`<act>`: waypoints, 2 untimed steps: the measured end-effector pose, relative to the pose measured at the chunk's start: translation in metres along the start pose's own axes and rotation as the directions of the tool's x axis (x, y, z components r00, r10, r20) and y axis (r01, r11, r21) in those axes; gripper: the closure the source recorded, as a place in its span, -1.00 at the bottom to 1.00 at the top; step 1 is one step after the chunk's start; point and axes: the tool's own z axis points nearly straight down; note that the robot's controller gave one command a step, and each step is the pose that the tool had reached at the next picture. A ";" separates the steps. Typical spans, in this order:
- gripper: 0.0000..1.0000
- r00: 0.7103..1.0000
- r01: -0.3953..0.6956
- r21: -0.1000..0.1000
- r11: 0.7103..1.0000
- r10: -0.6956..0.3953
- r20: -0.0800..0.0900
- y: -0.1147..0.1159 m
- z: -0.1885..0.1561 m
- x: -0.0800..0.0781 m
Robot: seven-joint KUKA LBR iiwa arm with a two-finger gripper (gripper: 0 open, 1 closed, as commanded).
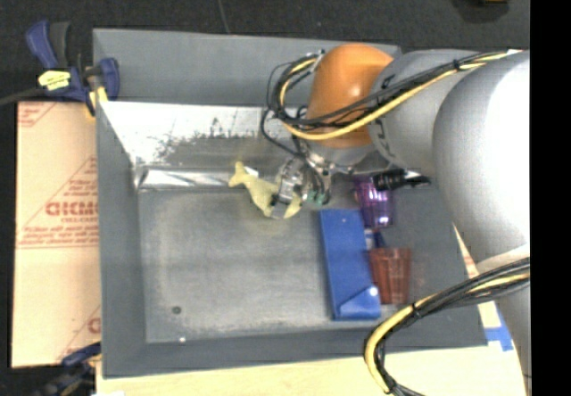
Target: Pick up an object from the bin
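A: Silver arm (482, 144) overhangs the grey bin (223, 296), with the blue box (343, 260) lying toward its right wall. Which target?

B: That pale yellow piece (254, 189) by the back wall, just left of the tool (294, 193). Its long axis runs upper-left to lower-right, narrow end toward the wall.

A: How open is the tool?

B: Cannot tell. I'd set it square across that axis, mid-length, before closing.

Single camera, high above bin (223, 278), looking down, slightly tilted. Fairly close, whole bin in frame. Arm (482, 136) enters from 3 o'clock.
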 end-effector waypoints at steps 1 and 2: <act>1.00 1.000 -0.001 -0.002 1.000 0.001 0.002 0.001 -0.004 -0.001; 1.00 0.999 0.039 -0.004 0.999 -0.039 0.012 0.011 -0.163 0.003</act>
